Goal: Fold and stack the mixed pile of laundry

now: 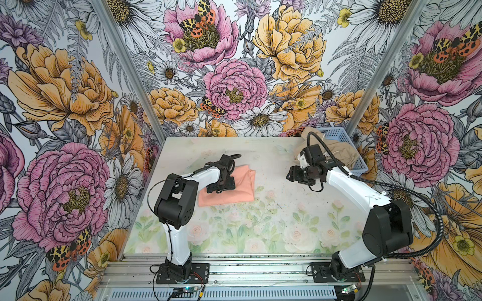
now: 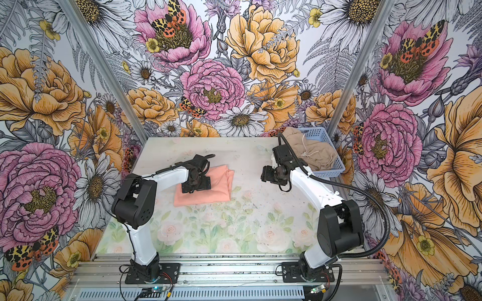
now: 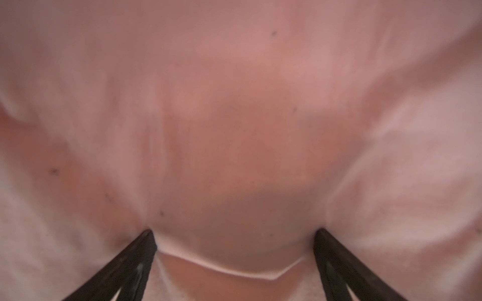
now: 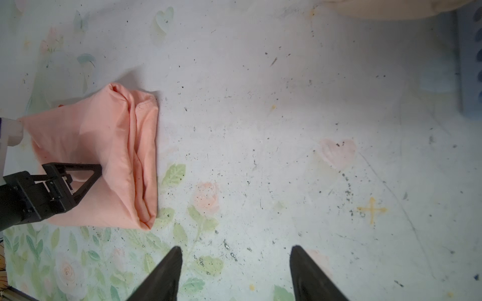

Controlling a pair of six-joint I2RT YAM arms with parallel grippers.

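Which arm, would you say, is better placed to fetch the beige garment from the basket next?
Likely right: the right gripper, open and empty, hangs near the basket holding the beige garment; the left gripper rests on the folded peach T-shirt.

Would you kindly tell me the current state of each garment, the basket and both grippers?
peach T-shirt: folded, lying on the table.
beige garment: unfolded, crumpled in the basket, spilling over its rim.
basket: occupied by the beige garment.
left gripper: open, pressing on the peach T-shirt.
right gripper: open, empty, above the table.
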